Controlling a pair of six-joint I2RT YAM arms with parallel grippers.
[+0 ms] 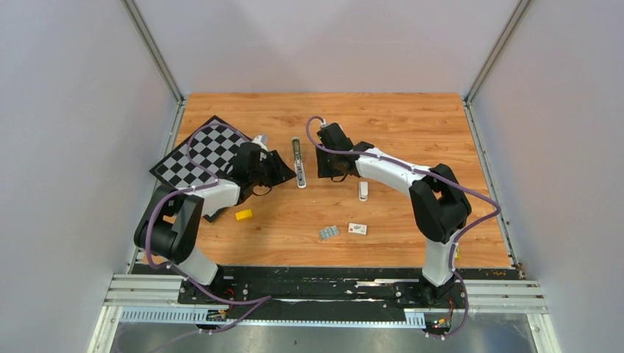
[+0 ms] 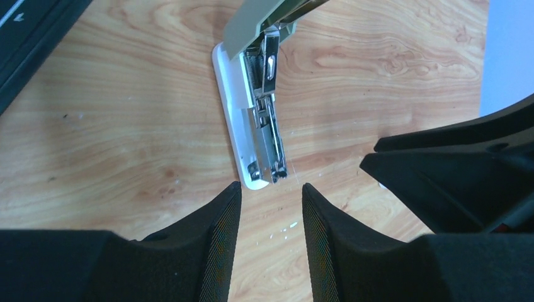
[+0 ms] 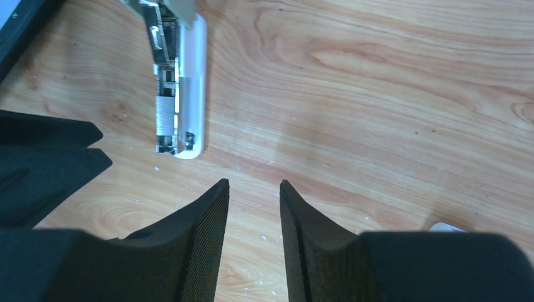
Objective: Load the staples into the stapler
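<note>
Left gripper [image 2: 271, 189] and right gripper [image 3: 254, 184]: each has its two black fingers parted by a narrow gap, nothing between them, nothing held. Nearest the arm bases, on the wood-grain table [image 1: 412, 125], lie the staples [image 1: 328, 232], short silvery-grey segmented metal strips side by side, with a tiny white cardboard box [image 1: 357, 229] just to their right, not touching. Further left sits a small yellow block [image 1: 243, 215], well apart from both. A little farther in, a small white oblong piece [image 1: 363, 191] lies beside the right arm; what it is I cannot tell. Beyond that, mid-table, the slim grey-silver stapler [image 1: 297, 163] lies lengthwise between the two grippers, its grey top swung back at the hinge and the metal inner channel on its white base facing up. Both grippers sit low at its near end, one on each side, fingertips just beside it; contact not discernible. Whether a strip sits in the channel is unclear. Farthest left, a black-and-white checkerboard panel [image 1: 202, 151] lies flat.
</note>
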